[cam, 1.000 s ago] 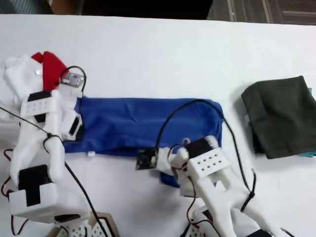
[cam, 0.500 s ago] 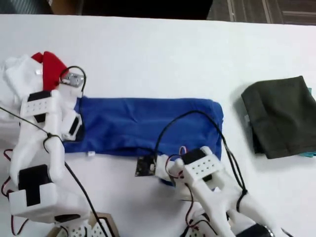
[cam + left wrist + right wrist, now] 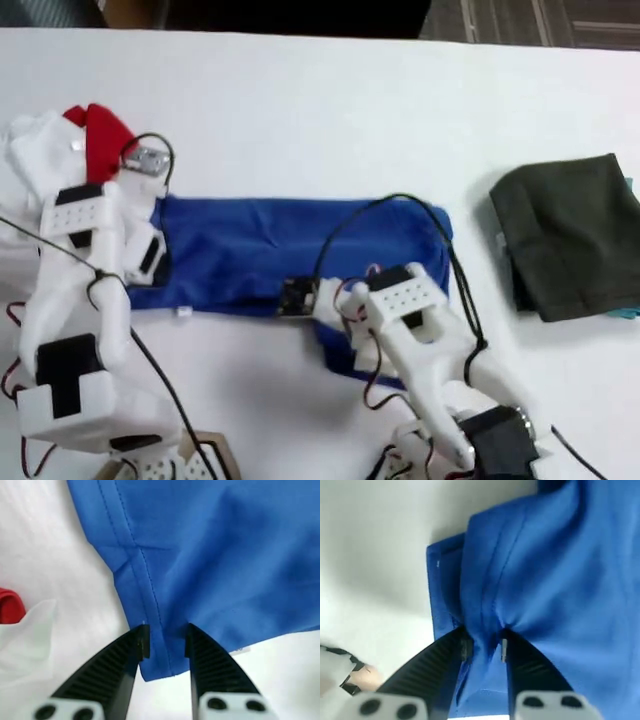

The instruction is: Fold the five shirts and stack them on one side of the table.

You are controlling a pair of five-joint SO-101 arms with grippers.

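Note:
A blue shirt [image 3: 290, 250], folded into a long strip, lies across the middle of the white table [image 3: 330, 110]. My left gripper [image 3: 150, 256] sits at its left end; in the left wrist view its black fingers [image 3: 141, 641] pinch the hemmed corner of the blue shirt [image 3: 210, 565]. My right gripper [image 3: 345, 322] is at the strip's near edge right of the middle. In the right wrist view it [image 3: 483, 647] is shut on a bunched fold of the blue shirt [image 3: 555, 580], lifted off the table.
A folded dark green shirt [image 3: 570, 235] lies at the right edge on top of a teal one [image 3: 628, 312]. A white shirt [image 3: 35, 150] and a red one [image 3: 105, 135] are heaped at the far left. Black cables loop over the blue shirt.
My right arm has moved away from the table's front edge toward the blue strip, carrying the pinched near flap with it. The left arm has stayed put.

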